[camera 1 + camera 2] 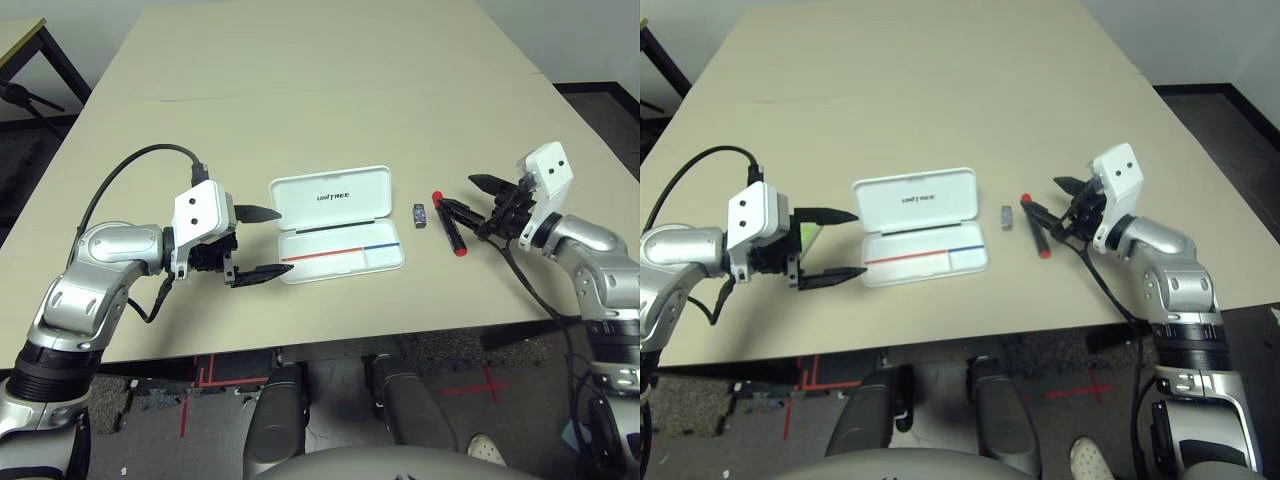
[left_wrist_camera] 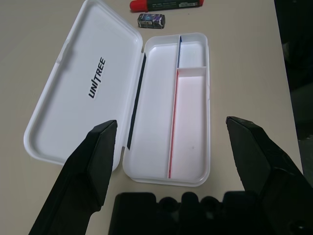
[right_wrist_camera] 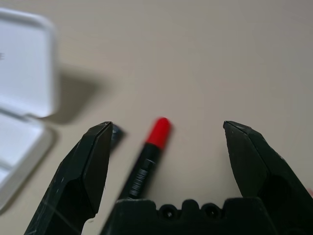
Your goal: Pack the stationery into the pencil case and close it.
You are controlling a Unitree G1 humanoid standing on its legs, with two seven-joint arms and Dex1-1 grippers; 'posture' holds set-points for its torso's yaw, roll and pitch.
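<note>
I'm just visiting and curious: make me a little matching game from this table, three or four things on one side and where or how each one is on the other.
Things:
1. pencil case
2. red marker
3. small dark block
4. left hand

States or places:
A. lying on the table between the case and the marker
B. open, fingers spread, beside the end of the case
C. lying open, nothing in its compartments
D. in front of the open right hand, on the table

Pairs: 1-C, 2-D, 3-A, 4-B

Hidden and cut-off parts

The highlighter (image 1: pixel 810 237) shows as a green sliver behind the left gripper (image 1: pixel 830 245), at nine o'clock of the pencil case (image 1: pixel 923 230). The red marker (image 3: pixel 146 159) is half-covered by the right gripper (image 3: pixel 166 147).
</note>
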